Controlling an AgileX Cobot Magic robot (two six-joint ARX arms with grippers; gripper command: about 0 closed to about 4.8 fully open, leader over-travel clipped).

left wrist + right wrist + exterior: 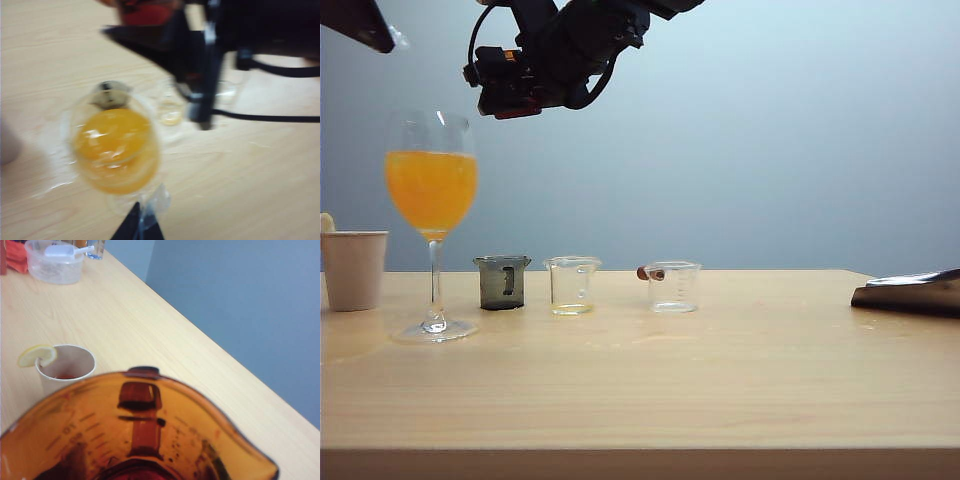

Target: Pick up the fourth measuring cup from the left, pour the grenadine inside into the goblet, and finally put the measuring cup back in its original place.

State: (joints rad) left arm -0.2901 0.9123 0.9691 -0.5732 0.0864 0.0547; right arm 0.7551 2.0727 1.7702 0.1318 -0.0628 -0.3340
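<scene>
Amber cup (135, 435) carried graduation marks, one reading "10". Right hand (510, 88) clamped on it, raised just right of the goblet (431, 190) rim. Left hand (137, 227): above goblet, shut and empty.

Four measuring cups are visible. One amber measuring cup (140, 435) sits clamped in the right pincer (510, 95). Three stand on the table (770, 370) below that pincer: one dark grey cup (502, 281) and two clear cups (572, 285) (673, 287). One goblet (431, 200) stands beneath the right pincer. One white paper cup (353, 268) carries one lemon slice (37, 355). There are two pincers, and the left pincer (360, 22) is high beside the right.
</scene>
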